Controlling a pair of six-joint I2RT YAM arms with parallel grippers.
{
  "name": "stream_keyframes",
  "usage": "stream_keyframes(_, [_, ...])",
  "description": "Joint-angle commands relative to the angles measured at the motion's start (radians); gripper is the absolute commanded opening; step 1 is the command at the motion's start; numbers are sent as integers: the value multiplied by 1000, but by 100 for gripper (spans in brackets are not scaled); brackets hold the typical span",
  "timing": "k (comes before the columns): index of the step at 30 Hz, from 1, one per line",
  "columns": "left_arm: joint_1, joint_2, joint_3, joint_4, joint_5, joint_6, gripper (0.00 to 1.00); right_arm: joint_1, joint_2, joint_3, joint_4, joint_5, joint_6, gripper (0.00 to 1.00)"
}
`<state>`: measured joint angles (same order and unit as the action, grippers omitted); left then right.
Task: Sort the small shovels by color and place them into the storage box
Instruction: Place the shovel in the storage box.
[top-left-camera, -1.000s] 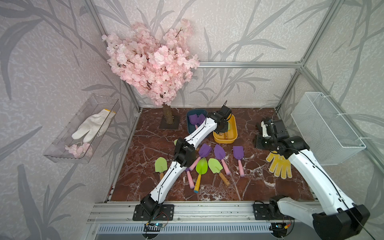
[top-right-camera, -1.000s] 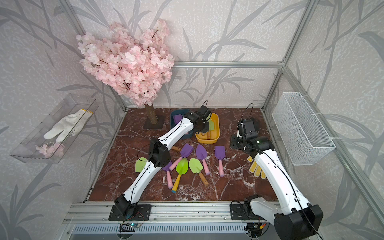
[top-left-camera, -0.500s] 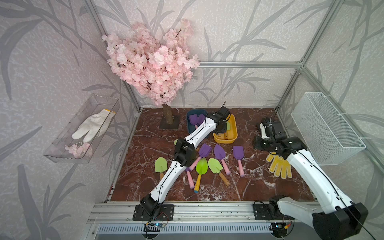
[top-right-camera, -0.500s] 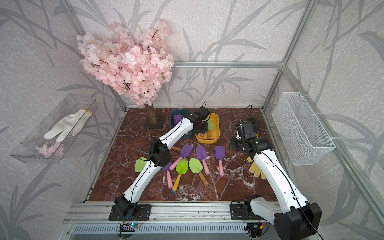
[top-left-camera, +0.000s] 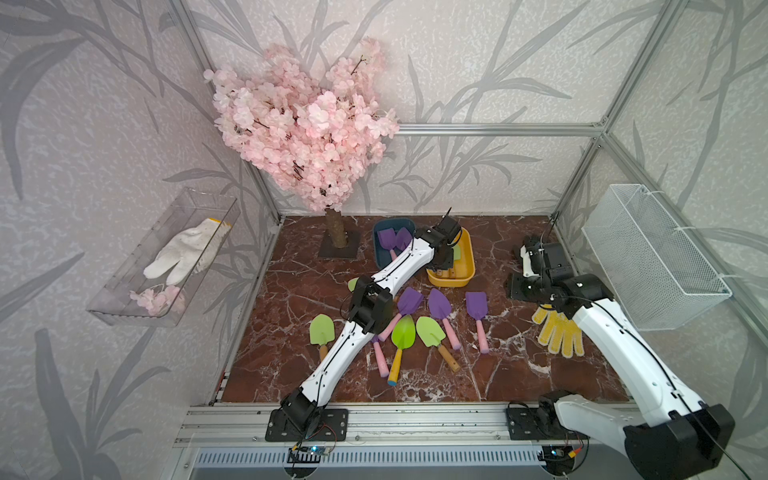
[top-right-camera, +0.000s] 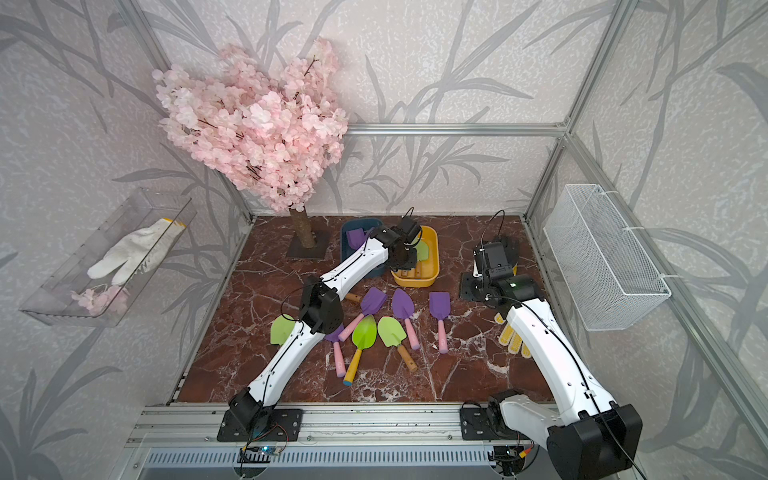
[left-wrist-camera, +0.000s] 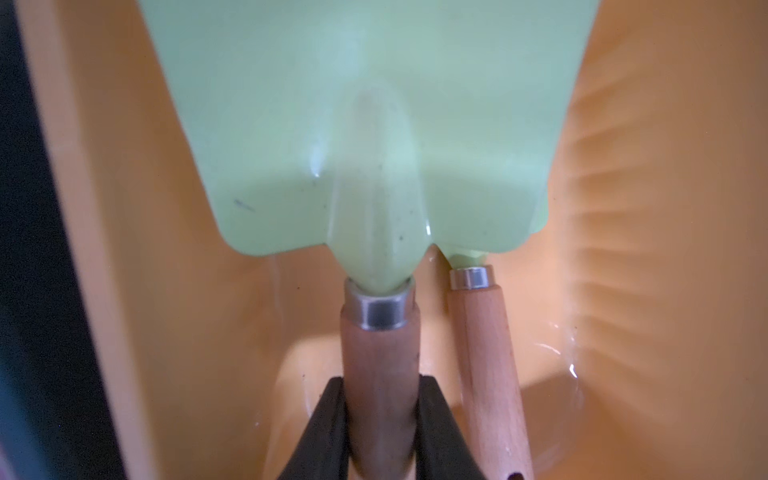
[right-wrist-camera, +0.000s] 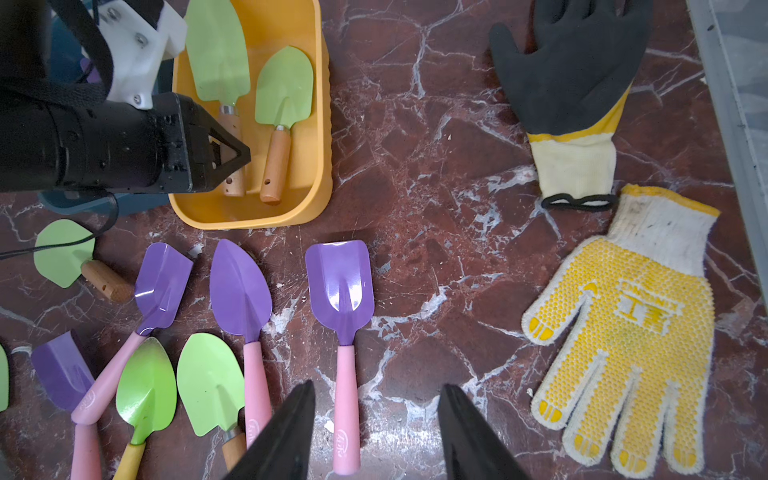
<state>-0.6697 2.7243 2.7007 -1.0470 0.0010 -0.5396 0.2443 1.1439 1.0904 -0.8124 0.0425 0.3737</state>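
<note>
My left gripper (left-wrist-camera: 380, 382) is shut on the wooden handle of a lime-green shovel (left-wrist-camera: 365, 124), which it holds inside the yellow storage box (right-wrist-camera: 291, 212). A second green shovel (right-wrist-camera: 284, 87) lies in that box beside it. Two purple shovels (top-left-camera: 388, 239) rest in the blue box (top-left-camera: 392, 222) next to it. Several purple, pink-handled shovels (right-wrist-camera: 340, 286) and green shovels (right-wrist-camera: 210, 382) lie in a row on the marble floor in front of the boxes. My right gripper (right-wrist-camera: 376, 390) hangs open above the floor, right of the rightmost purple shovel, with nothing between its fingers.
A yellow dotted glove (right-wrist-camera: 623, 332) and a black glove (right-wrist-camera: 573, 70) lie at the right. A white wire basket (top-left-camera: 648, 257) hangs on the right wall. A pink blossom tree (top-left-camera: 334, 230) stands at the back left. A clear wall tray (top-left-camera: 166, 257) holds a white glove.
The right arm has sunk slightly. The left arm stays over the yellow box with the green shovel in its grip.
</note>
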Motion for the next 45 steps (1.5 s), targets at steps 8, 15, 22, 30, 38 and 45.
stream_keyframes(8, [22, 40, 18, 3, 30, -36, 24, -4, 28, -2, 15, -4, 4, 53])
stream_keyframes(15, [25, 48, 19, 11, 52, -42, 28, -4, 31, -7, 19, -3, 4, 53])
stream_keyframes(22, [25, 52, 18, 16, 52, -44, 32, -5, 30, -11, 20, 0, 2, 53])
stream_keyframes(30, [24, 52, 27, 15, 50, -43, 32, -5, 27, -17, 21, 2, 3, 53])
stream_keyframes(38, [25, 22, 36, 7, 37, -40, 40, -5, 28, -12, 15, 2, 4, 53])
stream_keyframes(45, [25, -43, 37, 16, 29, -45, 46, -6, 24, -6, 7, 2, 6, 53])
